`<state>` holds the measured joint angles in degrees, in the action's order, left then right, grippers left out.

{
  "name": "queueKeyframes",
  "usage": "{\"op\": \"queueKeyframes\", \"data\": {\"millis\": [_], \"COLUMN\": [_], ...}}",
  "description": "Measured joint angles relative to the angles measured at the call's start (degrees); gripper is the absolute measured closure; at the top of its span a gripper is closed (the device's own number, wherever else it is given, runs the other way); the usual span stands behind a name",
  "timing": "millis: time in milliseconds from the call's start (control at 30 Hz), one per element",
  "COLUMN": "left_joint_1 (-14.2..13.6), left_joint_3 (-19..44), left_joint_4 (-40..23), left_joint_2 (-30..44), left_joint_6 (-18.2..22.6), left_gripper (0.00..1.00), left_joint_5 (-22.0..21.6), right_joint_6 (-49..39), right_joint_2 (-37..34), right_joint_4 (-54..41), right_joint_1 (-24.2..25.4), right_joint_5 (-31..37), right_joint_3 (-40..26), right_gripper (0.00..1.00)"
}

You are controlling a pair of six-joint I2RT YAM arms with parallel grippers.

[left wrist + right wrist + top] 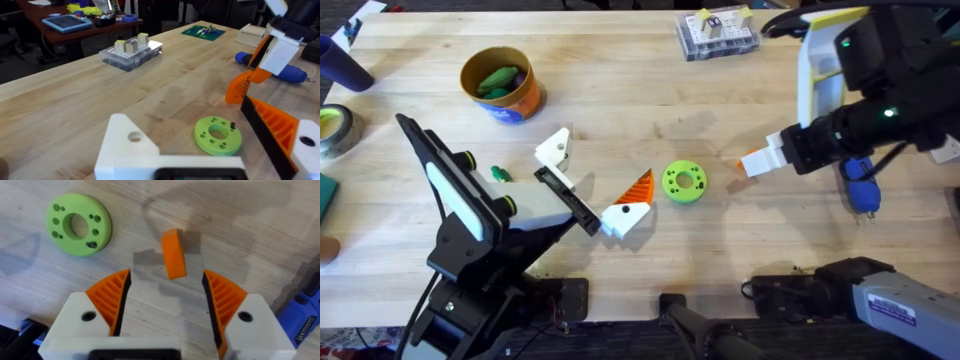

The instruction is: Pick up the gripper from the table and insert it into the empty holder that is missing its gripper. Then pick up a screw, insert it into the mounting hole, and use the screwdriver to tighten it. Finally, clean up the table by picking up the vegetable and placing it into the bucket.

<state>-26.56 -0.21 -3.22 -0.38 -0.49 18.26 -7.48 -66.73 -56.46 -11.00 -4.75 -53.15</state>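
Right now the right arm's gripper (166, 300) hangs over the right part of the wooden bench (620, 60), its two white fingers with orange ribbed pads (111, 296) spread wide apart, and the loose orange plastic wedge-shaped gripper piece (173, 254) lies on the wood between them, touched by neither pad. Just beside it toward the right edge rests the stubby screwdriver with a bright blue handle (860, 185), partly under the right arm. Near the bench's middle sits a lime-green plastic ring with a centre hole and small holes around it (685, 182), a tiny dark screw (90, 244) standing in one of those holes. The left arm's gripper (592, 190) reaches in from the lower left, its fingers spread: one finger is a bare white angular bracket with a dark dot, the empty holder (555, 150), and the other carries a fixed orange ribbed triangle (638, 187) just beside the ring. A tiny dark-green pod-like toy vegetable (500, 174) lies on the wood just beyond that arm, near its bare white finger, well apart from the small round orange bucket with a yellow inner wall (501, 86), which stands nearer the far left corner and already holds some green pieces. A clear plastic parts box (717, 34) sits by the far edge.
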Motion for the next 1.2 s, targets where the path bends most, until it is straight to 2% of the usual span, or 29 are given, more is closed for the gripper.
{"op": "queueKeyframes", "data": {"millis": [333,500,900,933,1000,1100,1200], "left_joint_1": [0.1,0.1,0.1,0.1,0.1,0.1,0.1], "left_joint_3": [0.5,0.5,0.5,0.5,0.5,0.5,0.5], "left_joint_4": [0.0,0.0,0.0,0.0,0.0,0.0,0.0], "left_joint_2": [0.4,0.4,0.4,0.4,0.4,0.4,0.4], "left_joint_6": [0.0,0.0,0.0,0.0,0.0,0.0,0.0], "left_gripper": [0.011,0.011,0.011,0.011,0.011,0.011,0.011], "left_joint_5": [-0.1,-0.1,-0.1,-0.1,-0.1,-0.1,-0.1], "right_joint_6": [-0.3,-3.1,-12.5,-12.9,-13.9,-14.2,-14.9], "right_joint_2": [-2.7,-3.5,-15.1,-15.7,-16.4,-16.5,-16.5], "right_joint_4": [-0.1,0.1,2.1,2.5,3.2,3.8,4.0], "right_joint_1": [-0.1,-0.1,-0.1,-0.1,-0.1,-0.1,-0.1], "right_joint_5": [0.8,0.9,1.1,1.1,1.3,1.5,1.5], "right_joint_3": [-0.7,-1.0,-1.1,-1.1,-1.1,-1.1,-1.1], "right_gripper": [0.144,0.144,0.144,0.192,0.367,0.78,0.946]}}
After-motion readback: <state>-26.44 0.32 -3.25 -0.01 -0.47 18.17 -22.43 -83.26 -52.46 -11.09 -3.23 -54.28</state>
